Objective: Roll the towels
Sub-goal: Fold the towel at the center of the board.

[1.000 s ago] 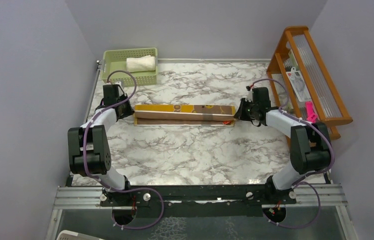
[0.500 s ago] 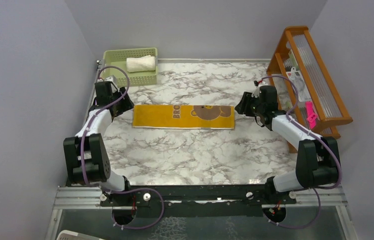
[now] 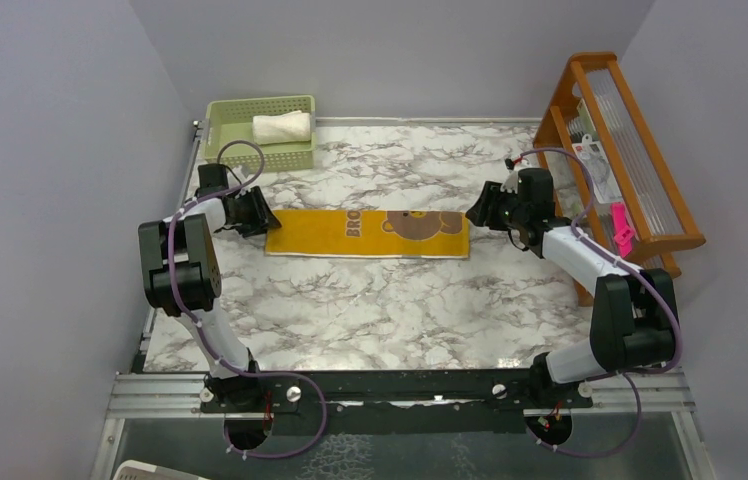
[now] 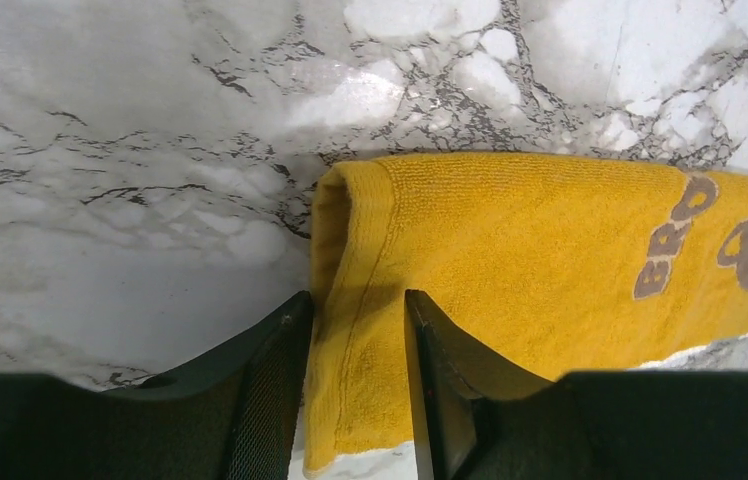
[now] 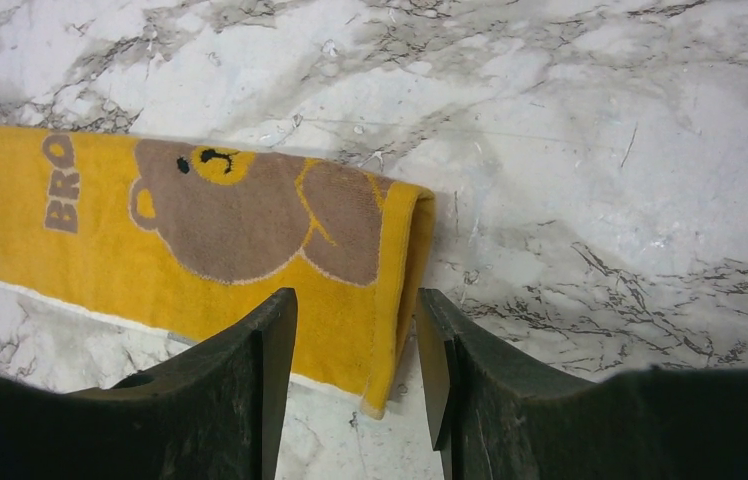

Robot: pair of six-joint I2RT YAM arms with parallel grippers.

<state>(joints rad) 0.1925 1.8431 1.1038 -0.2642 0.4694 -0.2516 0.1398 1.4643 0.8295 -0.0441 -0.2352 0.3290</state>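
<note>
The mustard-yellow towel (image 3: 367, 233) lies flat on the marble table as a long strip, with its brown bear patch and letters facing up. My left gripper (image 3: 258, 216) is open at the towel's left end. In the left wrist view its jaws (image 4: 358, 312) straddle the folded hem of the yellow towel (image 4: 510, 240). My right gripper (image 3: 478, 212) is open at the right end. In the right wrist view its jaws (image 5: 357, 312) straddle the edge of the yellow towel (image 5: 200, 220) well above the table. The cream-white towel (image 3: 282, 127) lies rolled in the basket.
A pale green plastic basket (image 3: 212, 130) stands at the back left corner. A wooden rack (image 3: 640, 200) with clear panels and a pink item stands along the right edge, close behind my right arm. Grey walls enclose the table on three sides.
A second ago both grippers held the towel's ends in a narrower fold. It now lies wider and flat, bear up. My left arm has lowered its gripper at the left hem.
</note>
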